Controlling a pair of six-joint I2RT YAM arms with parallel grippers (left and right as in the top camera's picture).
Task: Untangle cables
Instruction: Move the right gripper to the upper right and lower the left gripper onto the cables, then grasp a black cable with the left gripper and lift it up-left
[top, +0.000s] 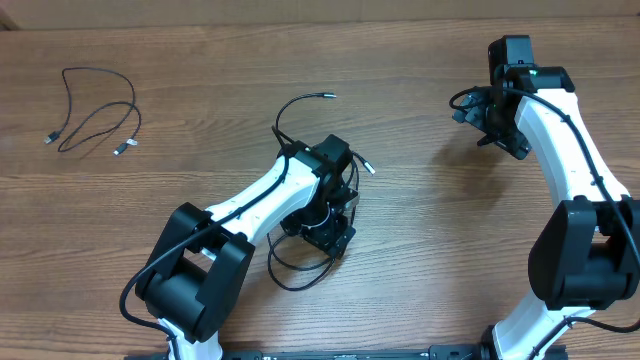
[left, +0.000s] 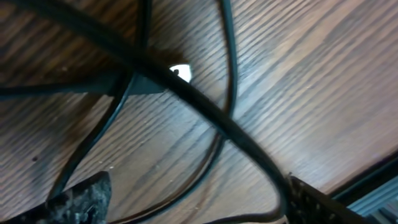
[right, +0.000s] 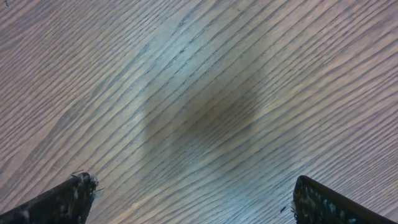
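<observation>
A tangle of thin black cables (top: 296, 272) lies mid-table, one end arching up to a plug (top: 326, 96) and a silvery plug (top: 368, 168) beside the wrist. My left gripper (top: 325, 228) hovers low over this tangle, open. In the left wrist view crossed cables (left: 205, 109) and a pale plug (left: 180, 72) lie on the wood; one strand curves between the left gripper's (left: 199, 211) spread fingers (left: 81, 200), touching neither pad that I can see. A separate cable (top: 98, 118) lies loose at far left. My right gripper (top: 490, 125) stands open at far right, and in its wrist view this gripper (right: 193, 205) frames only bare wood.
The wooden table (top: 480, 230) stretches between the arms. The separate cable's plug ends (top: 47, 138) rest near the left edge. Thicker black wires run along the right arm (top: 560, 150).
</observation>
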